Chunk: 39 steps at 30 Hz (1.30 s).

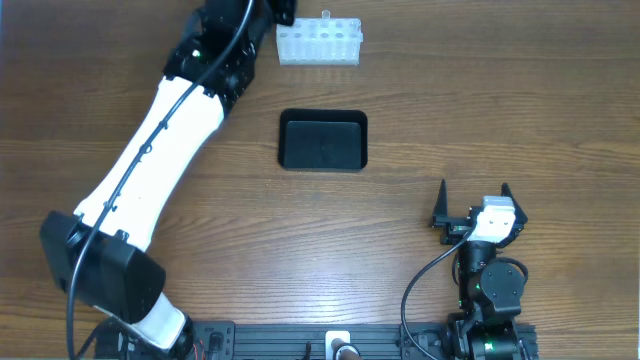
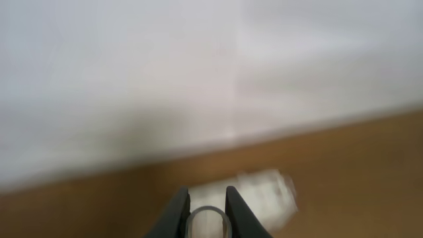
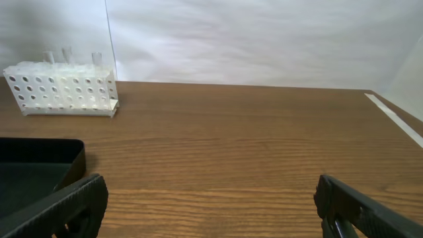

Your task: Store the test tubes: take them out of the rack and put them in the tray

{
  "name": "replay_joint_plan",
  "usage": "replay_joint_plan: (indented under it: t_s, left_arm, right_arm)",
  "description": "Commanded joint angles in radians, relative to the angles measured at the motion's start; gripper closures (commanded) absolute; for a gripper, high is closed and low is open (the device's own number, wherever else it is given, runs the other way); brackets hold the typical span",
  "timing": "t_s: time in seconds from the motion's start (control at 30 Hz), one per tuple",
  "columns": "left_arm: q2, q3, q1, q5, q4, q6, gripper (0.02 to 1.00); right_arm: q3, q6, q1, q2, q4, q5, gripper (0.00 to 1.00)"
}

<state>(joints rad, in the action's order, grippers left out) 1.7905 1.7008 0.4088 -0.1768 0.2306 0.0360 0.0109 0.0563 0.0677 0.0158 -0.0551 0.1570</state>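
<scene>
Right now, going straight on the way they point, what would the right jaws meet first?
Nothing near: bare table ahead, free as far as the backdrop, though depth is unclear. The tray and rack lie off toward the left arm's side.

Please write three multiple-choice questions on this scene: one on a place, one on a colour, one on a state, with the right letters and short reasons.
1. In the top view, the rack stands: A) above the tray; B) below it; C) inside it.
2. The tray is: A) white; B) black; C) red.
3. The right gripper is: A) open; B) shut on a tube; C) shut on the rack.
Key: 1 A, the rack sits near the top edge and the tray is mid-picture; 2 B, it shows black in two views; 3 A, its fingers stand wide apart with nothing between them.
</scene>
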Motion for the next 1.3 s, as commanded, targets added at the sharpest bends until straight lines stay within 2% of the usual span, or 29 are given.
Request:
replay_joint_plan:
  t_s: [0.03,0.13,0.33,1.3]
  left_arm:
    - [0.053,-0.006,0.055,-0.004,0.320,0.267,0.915]
    - [0.114,-0.006,0.074,-0.005,0.436,0.343,0.958]
    - [0.249,-0.006,0.090,-0.002,0.467,0.370,0.967]
    - [0.337,-0.006,0.092,0.064,0.602,0.369,0.947]
  right_arm:
    - [-0.006,0.002,-0.005,-0.009,-0.001,0.009,0.009]
    - [-0.006,0.002,-0.005,-0.009,-0.001,0.009,0.007]
    - [-0.006,0.002,-0.005,-0.009,-0.001,0.009,0.009]
    - [-0.006,0.002,-0.005,-0.009,-0.001,0.009,0.007]
